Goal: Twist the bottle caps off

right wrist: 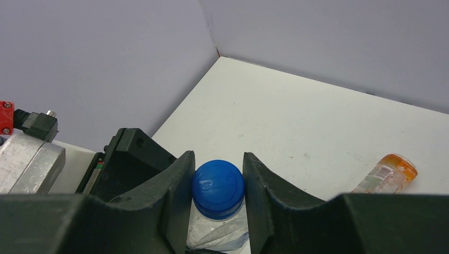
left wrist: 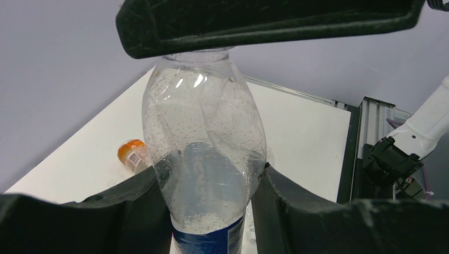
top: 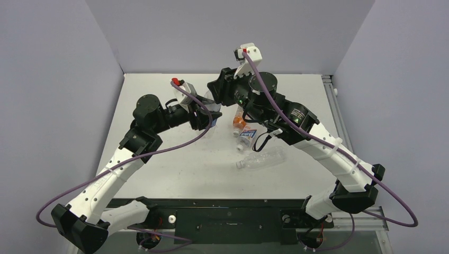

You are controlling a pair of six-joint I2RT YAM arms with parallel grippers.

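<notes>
Left hand point(left wrist: 209, 211) clamps Pepsi bottle point(left wrist: 204, 121) by its body, off the surface point(top: 174, 164). Right hand point(right wrist: 218, 165) pinches blue cap point(right wrist: 218, 188) from the side, across the bottle's long axis.

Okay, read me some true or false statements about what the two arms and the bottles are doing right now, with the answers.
1. The left fingers grip the clear plastic bottle with the blue label around its body. True.
2. The right fingers close on a white cap. False: the round blue plastic cap sits between them.
3. The small orange-coloured plastic bottle stands upright. False: it lies on its side on the white table.
4. The plain unlabelled clear bottle lies on the table, held by neither arm. True.
</notes>
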